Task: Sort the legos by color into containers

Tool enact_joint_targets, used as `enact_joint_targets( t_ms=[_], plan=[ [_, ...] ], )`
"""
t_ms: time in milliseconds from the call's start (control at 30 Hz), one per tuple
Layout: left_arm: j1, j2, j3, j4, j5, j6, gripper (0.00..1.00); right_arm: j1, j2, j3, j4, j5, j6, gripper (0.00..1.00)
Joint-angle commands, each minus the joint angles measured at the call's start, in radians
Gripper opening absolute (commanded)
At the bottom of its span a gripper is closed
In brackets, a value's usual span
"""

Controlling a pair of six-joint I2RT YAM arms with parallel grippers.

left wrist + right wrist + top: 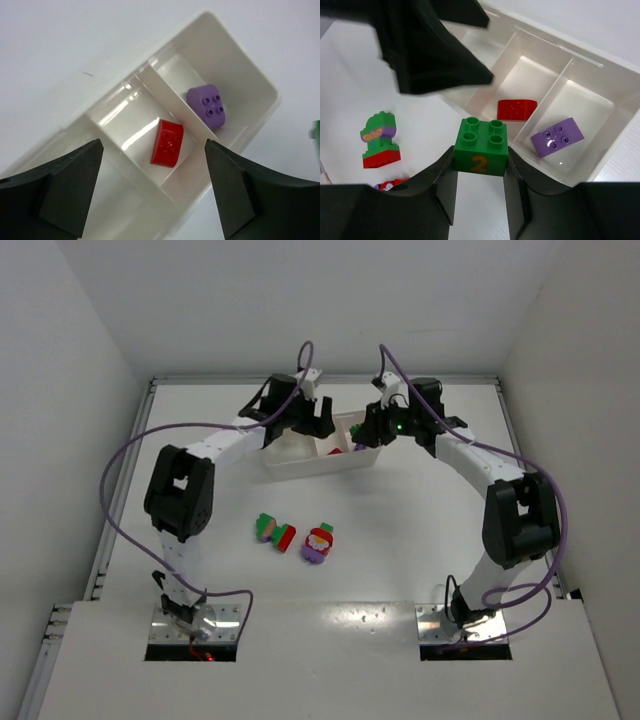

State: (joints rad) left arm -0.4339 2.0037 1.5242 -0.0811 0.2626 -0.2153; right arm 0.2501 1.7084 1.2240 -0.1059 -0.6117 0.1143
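I find the tray point(310, 468) crosswise at the far middle of the desk point(420, 540). The first brick point(168, 142) lies in its middle compartment, the second brick point(210, 105) in the right-end one. My left hand point(297, 428) hangs over the tray's left part; my right hand point(368, 430) is at its right end, the third brick point(481, 145) between its fingers. Before the tray, the left clump point(275, 530) and right clump point(318, 543) lie side by side.

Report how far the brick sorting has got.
Done: a red brick lies in the tray's middle compartment, a purple brick in an end one. In hand: the right jaws grip a green brick near the tray; the left jaws stand open above it. Left: two mixed clumps on the table.
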Motion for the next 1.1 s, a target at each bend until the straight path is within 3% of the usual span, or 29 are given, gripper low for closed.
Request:
enact_joint_targets(
  t_ms=[0,133,400,567,733,833,867,900,967,1033,1067],
  plan=[
    [0.061,-0.213,0.008,0.063,-0.022,-0.036,0.9,-0.008,-0.015,0.048,0.043,-0.026,0.015,0.02],
    [0.168,-0.348,-0.001,0.014,0.0,-0.078,1.0,0.044,0.043,0.117,0.032,-0.026,0.019,0.02],
    [0.484,-0.419,-0.06,-0.172,0.24,-0.136,1.0,0.199,0.279,0.371,-0.067,0.053,-0.036,0.02],
    [0.561,-0.503,-0.199,-0.121,0.334,-0.101,1.0,0.244,0.444,0.524,-0.127,0.101,-0.07,0.04],
    [0.58,-0.534,-0.265,-0.121,0.374,-0.023,1.0,0.287,0.507,0.56,-0.127,0.177,-0.1,0.05],
    [0.58,-0.543,-0.297,-0.121,0.385,0.014,1.0,0.296,0.56,0.606,-0.155,0.211,-0.111,0.17],
    [0.58,-0.543,-0.297,-0.132,0.395,0.037,1.0,0.296,0.569,0.617,-0.155,0.22,-0.12,0.29],
    [0.58,-0.543,-0.297,-0.15,0.415,0.053,1.0,0.305,0.57,0.617,-0.155,0.234,-0.12,0.34],
    [0.58,-0.531,-0.282,-0.193,0.463,0.146,1.0,0.305,0.57,0.606,-0.155,0.234,-0.12,0.46],
    [0.58,-0.473,-0.204,-0.345,0.536,0.25,1.0,0.305,0.57,0.606,-0.146,0.243,-0.12,0.5],
    [0.58,-0.45,-0.175,-0.409,0.555,0.375,1.0,0.305,0.57,0.606,-0.146,0.233,-0.12,0.54]
  ],
)
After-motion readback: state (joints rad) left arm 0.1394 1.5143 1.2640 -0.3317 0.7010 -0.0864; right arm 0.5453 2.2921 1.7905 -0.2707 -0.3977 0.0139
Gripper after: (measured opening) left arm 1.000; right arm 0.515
